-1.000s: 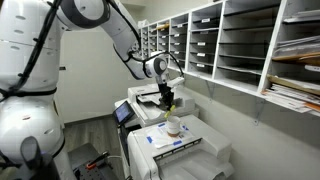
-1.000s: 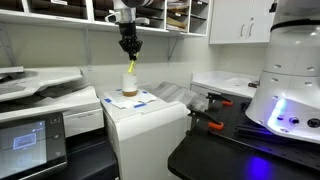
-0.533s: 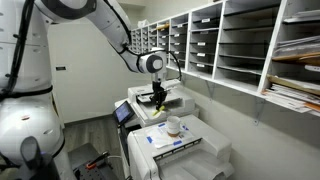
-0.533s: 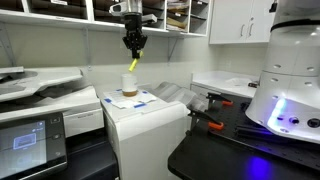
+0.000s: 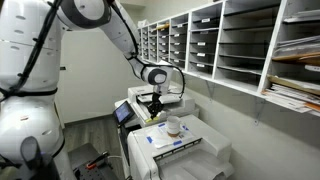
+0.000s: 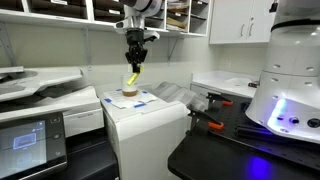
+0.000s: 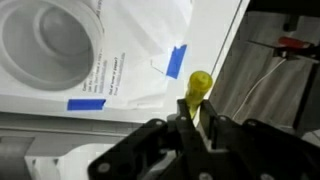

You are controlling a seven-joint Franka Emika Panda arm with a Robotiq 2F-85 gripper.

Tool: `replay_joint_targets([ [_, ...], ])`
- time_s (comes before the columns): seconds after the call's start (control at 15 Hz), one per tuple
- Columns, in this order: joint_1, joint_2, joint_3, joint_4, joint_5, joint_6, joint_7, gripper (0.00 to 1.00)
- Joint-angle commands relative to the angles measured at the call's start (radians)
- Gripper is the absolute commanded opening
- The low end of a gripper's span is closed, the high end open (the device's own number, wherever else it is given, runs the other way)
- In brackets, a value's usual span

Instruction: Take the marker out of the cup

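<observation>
Marker (image 6: 132,77) swung aside from cup (image 7: 50,42), hanging steeply.

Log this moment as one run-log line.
tool: shut on marker | marker: outside cup, off to its side | cup: empty, upright on printer | task: marker out

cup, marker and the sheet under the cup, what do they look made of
Cup: probably thin plastic or paper, with a matte pale cream wall; the view is too blurred to settle it. Marker: likely plastic, with a smooth yellow barrel, clamped in the gripper. Sheet: white paper, flat and printed, fixed with blue tape.
</observation>
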Motion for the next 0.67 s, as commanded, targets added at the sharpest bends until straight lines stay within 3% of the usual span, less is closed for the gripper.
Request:
replay_joint_targets([
  [0.0, -0.016, 0.101, 0.006, 0.063, 0.008, 0.061, 0.031, 0.05],
  [0.13, -0.020, 0.150, 0.010, 0.086, -0.005, 0.104, 0.060, 0.05],
  [0.2, -0.018, 0.170, 0.008, 0.095, -0.017, 0.127, 0.086, 0.43],
  [0.27, -0.016, 0.187, 0.008, 0.099, -0.031, 0.160, 0.105, 0.44],
  [0.6, 0.007, 0.190, -0.009, 0.095, -0.139, 0.214, 0.240, 0.80],
])
